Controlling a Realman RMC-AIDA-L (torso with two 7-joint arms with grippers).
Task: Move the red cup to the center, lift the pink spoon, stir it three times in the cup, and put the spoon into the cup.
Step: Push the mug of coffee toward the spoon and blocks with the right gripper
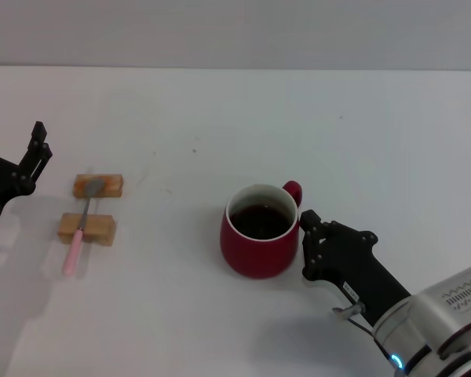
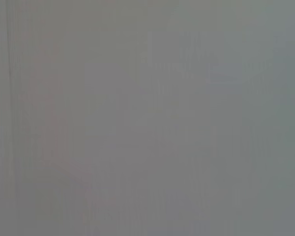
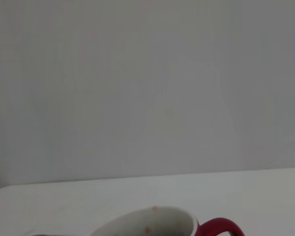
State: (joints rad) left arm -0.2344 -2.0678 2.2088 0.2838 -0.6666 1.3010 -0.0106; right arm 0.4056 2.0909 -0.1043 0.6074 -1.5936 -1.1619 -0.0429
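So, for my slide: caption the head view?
Right gripper beside the red cup; pink spoon rests on two wooden blocks.

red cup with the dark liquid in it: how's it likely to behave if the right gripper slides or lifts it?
The red cup looks glazed, so probably slick against the right gripper beside it. Its squat, rounded body on the table suggests it will slide rather than tip. The dark liquid sits fairly high, so jerks may slosh it and add weight.

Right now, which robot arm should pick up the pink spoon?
Probably the left. The left gripper sits beside the pink spoon, which lies across two wooden blocks. The right gripper is by the red cup, farther away.
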